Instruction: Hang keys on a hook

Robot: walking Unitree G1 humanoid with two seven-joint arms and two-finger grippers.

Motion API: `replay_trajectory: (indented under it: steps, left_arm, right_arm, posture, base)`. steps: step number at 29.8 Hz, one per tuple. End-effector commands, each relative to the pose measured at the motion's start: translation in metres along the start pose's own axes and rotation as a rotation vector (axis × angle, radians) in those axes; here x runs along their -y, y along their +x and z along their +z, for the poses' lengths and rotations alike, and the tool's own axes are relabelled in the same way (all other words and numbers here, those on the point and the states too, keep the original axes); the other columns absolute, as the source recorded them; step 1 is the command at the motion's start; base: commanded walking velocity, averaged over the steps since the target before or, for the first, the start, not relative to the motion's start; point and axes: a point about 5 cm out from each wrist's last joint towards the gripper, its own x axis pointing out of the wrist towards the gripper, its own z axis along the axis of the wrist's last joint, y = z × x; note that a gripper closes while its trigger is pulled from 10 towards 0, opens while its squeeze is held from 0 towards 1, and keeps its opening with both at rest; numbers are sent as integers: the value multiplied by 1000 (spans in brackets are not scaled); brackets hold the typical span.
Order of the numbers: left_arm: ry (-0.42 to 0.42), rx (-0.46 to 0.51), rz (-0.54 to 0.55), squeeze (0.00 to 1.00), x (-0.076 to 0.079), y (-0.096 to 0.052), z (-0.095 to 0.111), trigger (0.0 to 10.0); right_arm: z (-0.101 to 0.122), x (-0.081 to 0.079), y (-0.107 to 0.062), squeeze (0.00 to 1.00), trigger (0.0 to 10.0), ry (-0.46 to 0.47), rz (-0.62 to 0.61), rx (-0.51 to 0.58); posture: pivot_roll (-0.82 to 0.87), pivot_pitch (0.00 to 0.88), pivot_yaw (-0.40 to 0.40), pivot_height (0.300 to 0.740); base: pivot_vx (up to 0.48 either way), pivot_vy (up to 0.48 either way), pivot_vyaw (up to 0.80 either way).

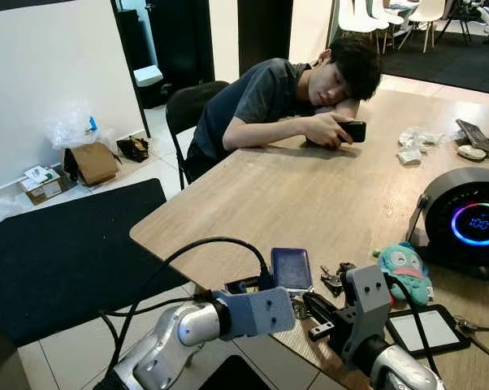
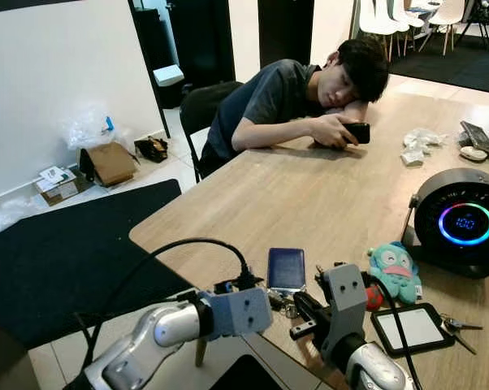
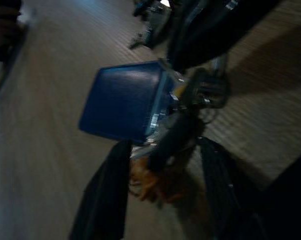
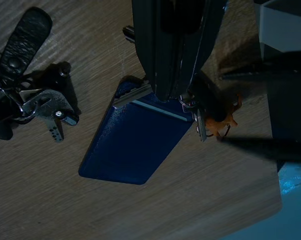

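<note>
A blue key holder (image 1: 292,268) lies flat near the front edge of the wooden table (image 1: 309,195), with a metal ring and keys (image 4: 198,122) and a small orange charm (image 4: 221,122) at its near edge. My right gripper (image 4: 165,97) reaches in from the right, its fingers pressed together on that edge by the ring. My left gripper (image 3: 163,150) sits just off the table edge, open, its fingers spread either side of the ring end. A second key bunch (image 4: 35,100) with a black leather fob lies beside the holder.
A person (image 1: 285,101) leans on the far side of the table holding a phone. A teal plush toy (image 1: 404,270), a round black device with a glowing ring (image 1: 468,219), a black-framed tablet (image 1: 427,329) and loose keys (image 1: 472,329) lie to my right. A black mat (image 1: 58,252) covers the floor on the left.
</note>
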Motion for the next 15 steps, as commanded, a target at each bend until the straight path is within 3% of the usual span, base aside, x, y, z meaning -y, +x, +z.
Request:
replay_trajectory:
  steps: [1, 4, 5, 6, 7, 15]
  left_arm:
    - [4, -2, -13, 0, 9, 4, -1, 4941]
    - [1, -6, -4, 0, 10, 7, -1, 4941]
    - [1, -13, 6, 0, 10, 8, -2, 8353]
    - [3, -19, 14, 0, 10, 9, -3, 8353]
    - [8, -26, 28, 0, 9, 10, -4, 10000]
    - [25, -43, 66, 0, 6, 12, -8, 10000]
  right_arm:
    - [-5, -2, -1, 0, 10000, 6, 4, -15]
    - [-5, -2, -1, 0, 10000, 6, 4, -15]
    - [-5, -2, -1, 0, 10000, 7, 5, -15]
    - [-5, -3, 0, 0, 10000, 7, 5, -14]
    - [-5, -3, 0, 0, 10000, 8, 6, -14]
    - [-5, -4, 0, 0, 10000, 10, 7, -15]
  posture:
    - [-12, 146, 91, 740]
    - [-11, 148, 91, 740]
    - [-11, 149, 92, 740]
    - [-11, 149, 92, 740]
    - [-10, 150, 92, 740]
    - [-8, 153, 92, 740]
  base:
    - [0, 0, 0]
    - [0, 0, 0]
    - [0, 0, 0]
    - [0, 0, 0]
    - [0, 0, 0]
    - [0, 0, 0]
